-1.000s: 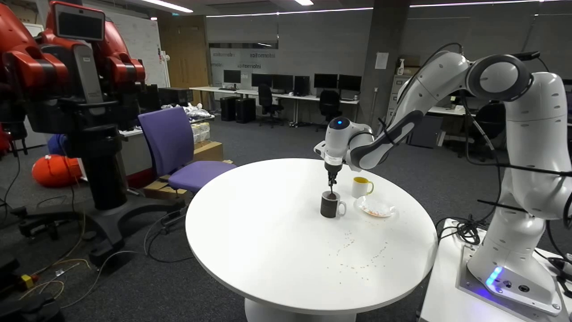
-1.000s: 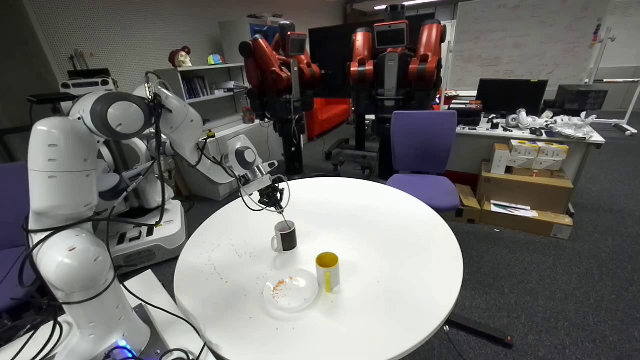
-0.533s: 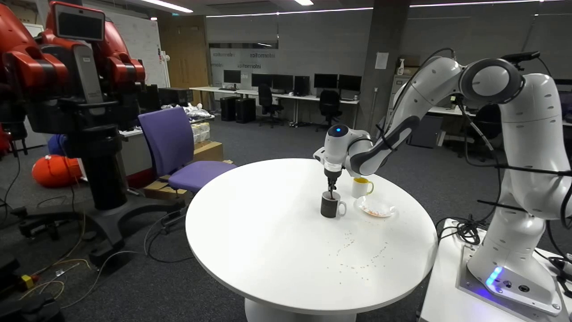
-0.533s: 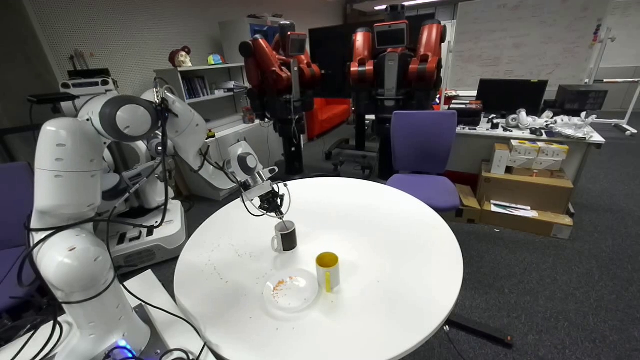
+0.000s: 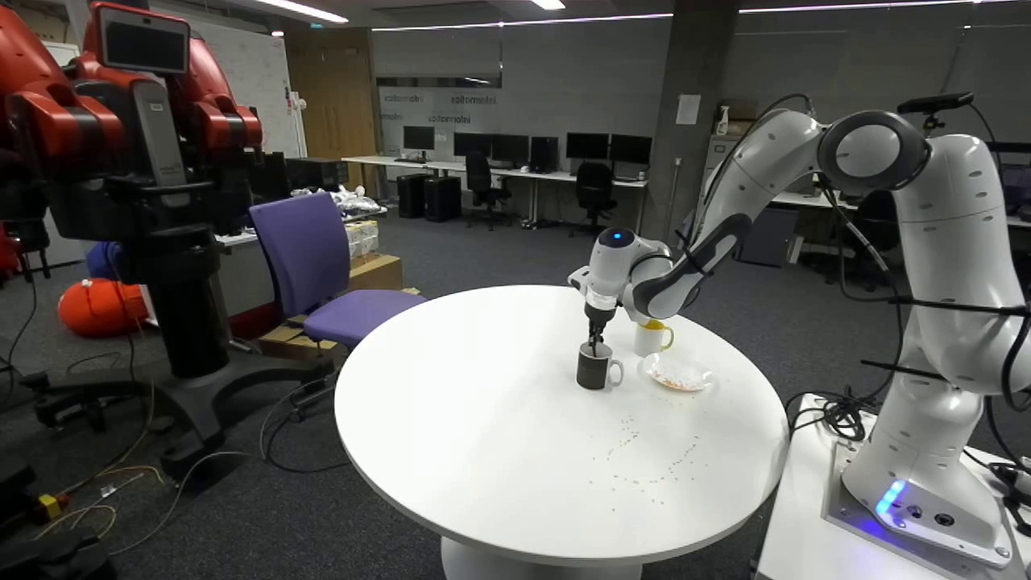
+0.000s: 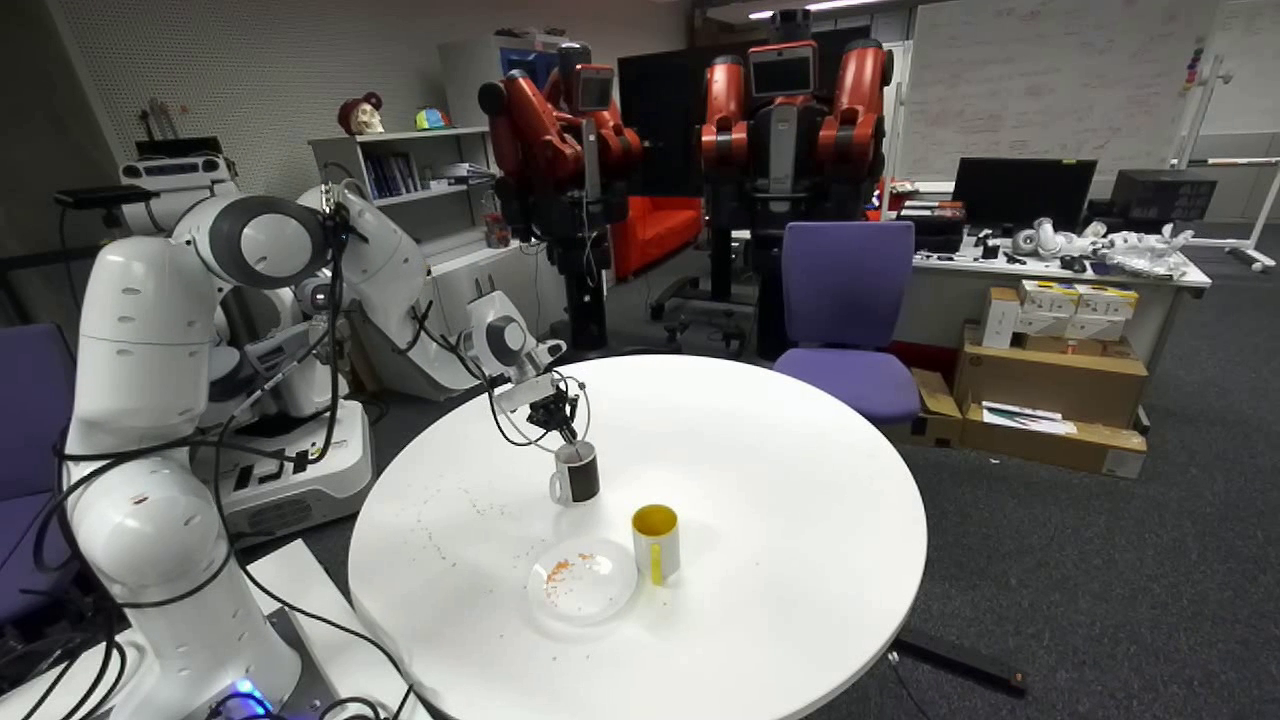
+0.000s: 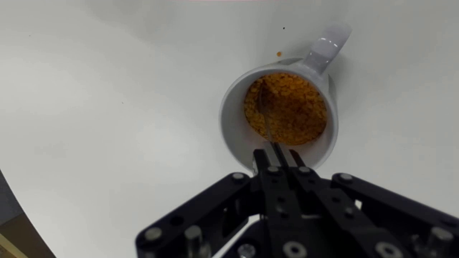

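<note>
In an exterior view, the robot's arm (image 5: 962, 217) is showing a smooth, rounded, white surface. At the arm's one o'clock, a dark grey ring (image 5: 914, 157) is encircling a pale disc (image 5: 867, 153), and a dark grey panel (image 5: 719, 239) is lining the forearm (image 5: 761, 165). At ten o'clock, a black cap (image 5: 625, 240) is topping the white wrist (image 5: 610, 278), a blue light (image 5: 617, 236) glowing on it. At five o'clock, a blue strip (image 5: 890, 497) is shining on the white base (image 5: 934, 471), beside two round dark sockets (image 5: 944, 519). Black cables (image 5: 962, 306) are lying over the arm in both exterior views. In the wrist view, toward six o'clock, black bars (image 7: 195, 204) with metal screws (image 7: 153, 233) are forming the jaws.
</note>
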Action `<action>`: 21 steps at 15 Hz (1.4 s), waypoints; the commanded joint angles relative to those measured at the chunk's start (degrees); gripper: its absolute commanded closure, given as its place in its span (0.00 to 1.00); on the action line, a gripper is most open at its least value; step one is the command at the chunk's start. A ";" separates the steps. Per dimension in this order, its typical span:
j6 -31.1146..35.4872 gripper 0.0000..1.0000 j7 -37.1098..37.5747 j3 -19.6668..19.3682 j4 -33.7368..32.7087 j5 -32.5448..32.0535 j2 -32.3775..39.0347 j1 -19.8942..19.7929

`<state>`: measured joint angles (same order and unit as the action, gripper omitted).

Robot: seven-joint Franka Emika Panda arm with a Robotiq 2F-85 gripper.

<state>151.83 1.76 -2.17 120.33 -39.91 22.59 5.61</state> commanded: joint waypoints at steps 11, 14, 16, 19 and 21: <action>10.20 0.99 -40.49 26.37 3.68 52.68 -0.80 -31.30; 4.82 0.99 -45.87 26.39 2.90 59.33 -1.90 -33.06; 2.21 0.99 -48.41 24.86 2.40 63.06 -1.78 -32.92; 0.11 0.99 -52.58 23.12 2.44 69.56 -0.74 -32.96; -0.85 0.99 -55.34 21.80 2.70 73.72 -0.43 -32.70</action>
<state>153.88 -48.93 20.80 122.76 28.29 22.50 -26.63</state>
